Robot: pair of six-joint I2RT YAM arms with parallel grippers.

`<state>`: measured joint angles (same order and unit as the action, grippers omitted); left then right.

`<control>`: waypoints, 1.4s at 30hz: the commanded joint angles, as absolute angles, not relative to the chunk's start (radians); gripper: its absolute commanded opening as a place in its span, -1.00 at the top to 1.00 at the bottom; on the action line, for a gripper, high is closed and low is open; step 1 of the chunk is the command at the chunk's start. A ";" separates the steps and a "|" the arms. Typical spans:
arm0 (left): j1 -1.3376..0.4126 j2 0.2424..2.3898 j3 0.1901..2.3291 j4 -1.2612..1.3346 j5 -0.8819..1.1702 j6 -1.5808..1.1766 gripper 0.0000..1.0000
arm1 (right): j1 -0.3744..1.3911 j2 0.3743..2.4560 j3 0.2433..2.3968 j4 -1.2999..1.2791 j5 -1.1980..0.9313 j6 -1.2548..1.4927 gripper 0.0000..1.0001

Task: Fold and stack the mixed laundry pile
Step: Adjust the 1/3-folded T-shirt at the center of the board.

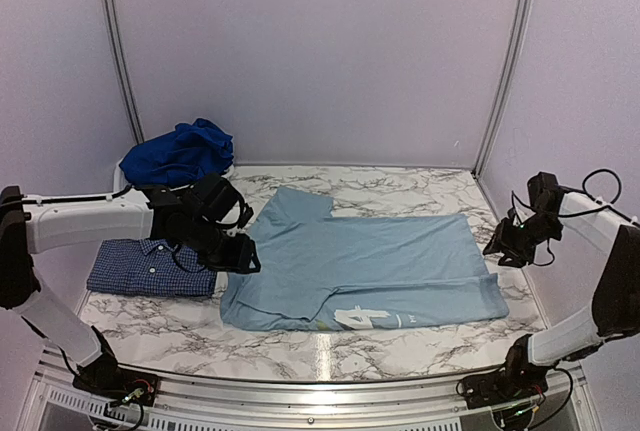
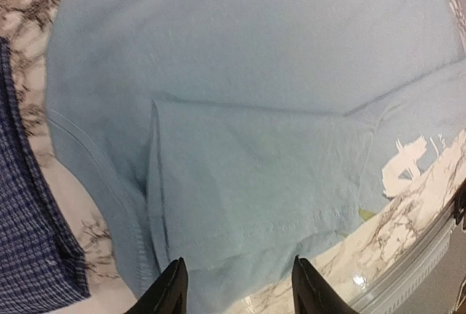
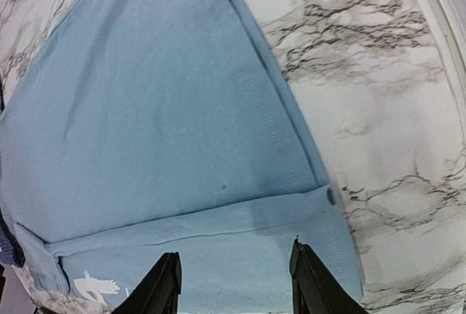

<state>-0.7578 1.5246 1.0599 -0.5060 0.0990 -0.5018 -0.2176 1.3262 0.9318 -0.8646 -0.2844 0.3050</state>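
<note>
Matt soft cloth: pale blue T-shirt (image 1: 380, 256) and checked shirt (image 1: 140, 269); glossy marble-look tabletop (image 1: 400, 348).

- Pale blue T-shirt (image 1: 370, 261): white print (image 1: 362, 317), lower centre of top view, partly folded under, unreadable.
- Navy check shirt (image 1: 140, 266): right edge hidden behind left end effector (image 1: 238, 254); cut off by left edge in left wrist view.
- Royal blue clothes (image 1: 180, 154), upper left: separate pieces indistinguishable.
- Right end effector (image 1: 505, 243): fingers too dark to separate in top view.

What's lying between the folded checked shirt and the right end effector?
The pale blue T-shirt lies spread across that stretch, seen in the top view.
</note>
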 commanded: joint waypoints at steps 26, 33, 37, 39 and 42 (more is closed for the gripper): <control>-0.778 1.592 0.891 -0.407 0.157 -0.910 -0.09 | 0.779 1.486 0.975 -0.373 -0.377 0.306 0.11; -0.744 1.614 0.887 -0.397 0.212 -0.934 0.12 | 0.944 1.607 1.097 -0.315 -0.242 0.131 0.20; -0.740 1.629 0.901 -0.390 0.225 -0.934 0.20 | 1.006 1.698 1.149 -0.331 -0.238 0.049 0.23; -0.738 1.636 0.906 -0.390 0.225 -0.937 0.20 | 1.032 1.724 1.161 -0.338 -0.227 0.020 0.21; -0.734 1.641 0.908 -0.388 0.221 -0.944 0.16 | 1.055 1.750 1.161 -0.325 -0.222 0.002 0.11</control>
<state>-0.7418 1.6230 0.8948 -0.3939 0.2104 -0.9321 1.0206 1.7222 1.1332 -0.3382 -0.2569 0.0788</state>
